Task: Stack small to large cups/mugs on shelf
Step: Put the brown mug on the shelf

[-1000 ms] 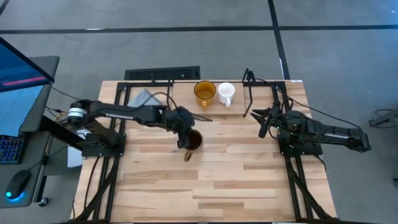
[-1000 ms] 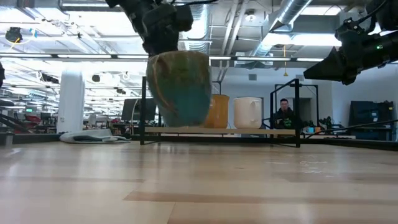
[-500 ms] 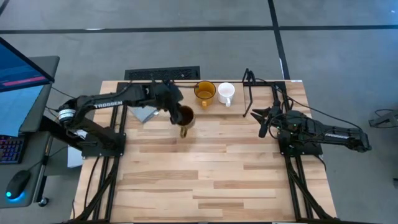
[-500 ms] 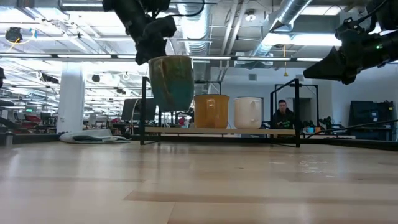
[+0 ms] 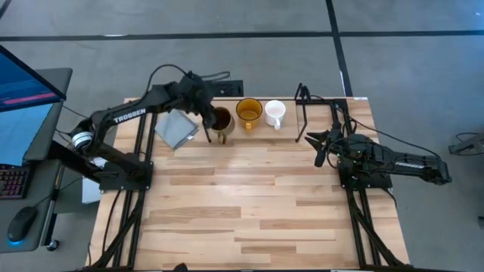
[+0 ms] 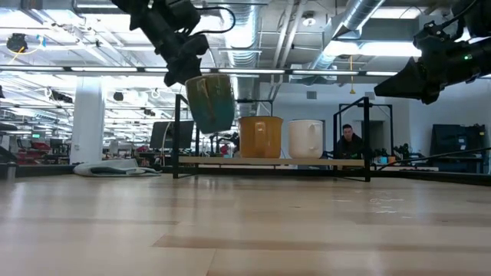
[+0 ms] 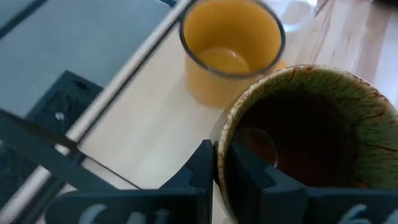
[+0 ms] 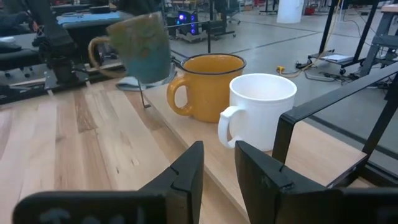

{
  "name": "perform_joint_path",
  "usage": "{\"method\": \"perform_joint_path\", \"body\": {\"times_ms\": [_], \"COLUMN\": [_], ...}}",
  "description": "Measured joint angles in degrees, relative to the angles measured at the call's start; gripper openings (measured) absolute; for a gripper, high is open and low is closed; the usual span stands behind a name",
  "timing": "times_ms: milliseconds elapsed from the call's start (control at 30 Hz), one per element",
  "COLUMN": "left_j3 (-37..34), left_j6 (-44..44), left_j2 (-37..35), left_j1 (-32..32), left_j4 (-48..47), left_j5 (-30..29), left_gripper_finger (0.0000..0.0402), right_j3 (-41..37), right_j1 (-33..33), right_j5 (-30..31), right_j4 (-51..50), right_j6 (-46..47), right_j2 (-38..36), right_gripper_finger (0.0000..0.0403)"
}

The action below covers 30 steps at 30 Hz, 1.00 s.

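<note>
The dark brown mug [image 5: 221,121] hangs in the air by the left end of the shelf [image 6: 337,162], with my left gripper [image 5: 209,118] shut on it. In the low view the brown mug [image 6: 209,103] is tilted, clear of the shelf board. The yellow-orange mug [image 5: 249,112] and the small white mug [image 5: 274,112] stand upright side by side on the shelf, bottoms on its board. Over the table's right side my right gripper [image 5: 316,145] waits, open, nothing between its fingers [image 8: 186,171]. My left gripper pinches the brown mug's rim [image 7: 221,142], one finger [image 7: 252,177] inside the cup and the other outside its wall. The fingers slant down from the table's left. The mug is lifted clear and tilted, its handle [image 5: 224,138] toward the table's near edge.
A grey folded sheet [image 5: 175,128] lies on the table left of the shelf. A flat black slotted strip [image 5: 231,83] sits at the far edge. Bare wood fills the table's middle and near half. A person [image 6: 349,142] sits in the room behind.
My left gripper has swung from the table's middle toward the far edge and the shelf's left end, rising a little and rolling slightly, still shut on the brown mug. The mug has travelled with it, clear of the table, and now hangs beside the yellow-orange mug.
</note>
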Motion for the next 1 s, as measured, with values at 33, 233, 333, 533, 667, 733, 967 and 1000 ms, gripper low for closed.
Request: {"method": "perform_joint_path", "body": {"times_ms": [33,233,333,533,667,733,967,1000], "left_j3": [1.2,12.06,17.09,19.4,19.4,19.4,19.4,19.4], "left_j6": [0.66,5.96,8.82,11.2,11.42,11.51,13.23,13.23], "left_j2": [0.43,6.16,9.2,12.82,14.52,15.44,19.07,19.27], "left_j1": [0.35,2.29,3.12,4.32,5.51,6.53,8.56,8.72], "left_j4": [-0.29,-8.02,-14.32,-18.11,-17.23,-16.45,-15.4,-15.09], "left_j5": [0.12,0.97,0.92,0.71,0.7,0.81,2.15,2.37], "left_gripper_finger": [0.0015,0.0015,0.0015,0.0015,0.0015,0.0015,0.0015,0.0015], "right_j3": [0.0,0.0,0.0,0.0,0.0,0.0,0.0,0.0], "right_j1": [0.0,0.0,0.0,0.0,-0.02,0.0,0.0,0.0], "right_j5": [0.0,0.01,0.0,0.0,0.0,0.02,0.02,0.02], "right_j4": [0.0,0.02,0.0,0.0,0.0,0.0,0.02,0.04], "right_j6": [0.0,1.13,2.42,2.97,2.97,2.97,2.99,3.0], "right_j2": [-0.01,-0.01,-0.02,-0.01,-0.02,-0.01,0.0,0.0], "right_gripper_finger": [0.0113,0.0113,0.0113,0.0113,0.0113,0.0113,0.0113,0.0113]}}
